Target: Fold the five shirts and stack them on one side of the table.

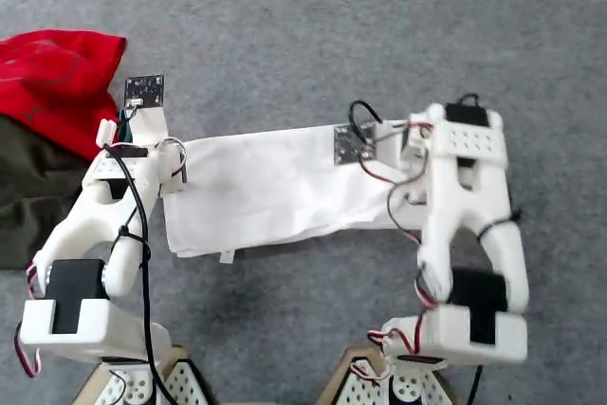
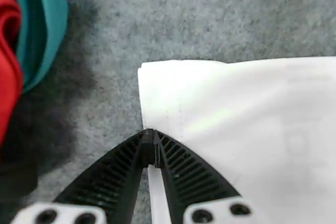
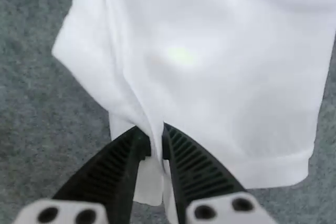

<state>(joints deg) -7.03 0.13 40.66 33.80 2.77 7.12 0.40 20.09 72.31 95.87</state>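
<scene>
Over on the far left of the table [image 1: 379, 35] sits the pile waiting its turn: a red shirt [image 1: 57, 82] lying partly over a dark shirt [image 1: 28, 196], plus a teal shirt [image 2: 42, 24] tucked against the red one.

Just right of that pile is my left gripper [image 2: 152, 141], clamped onto the left end of the white shirt [image 1: 275, 192]. The jaws are pinched together right on the edge, with a sliver of fabric between them. My left arm [image 1: 104, 206] comes up from the near edge and bends over so the wrist points down at the cloth.

The white shirt is already a long, narrow band lying flat mid-table. Its long axis runs left to right, straight from one of my grippers to the other. That's the thing that matters here, I reckon: each gripper has one short end, so the next fold has to bring one end over toward the other, along that axis.

On the right end, my right gripper [image 3: 152, 136] is closed on a bunched fold of the same shirt. My right arm [image 1: 465, 196] stretches from the near edge toward the far side, with its wrist turned left onto the cloth.

The left end is nearer the pile, so carrying the right end over leftward looks the easier call.
</scene>
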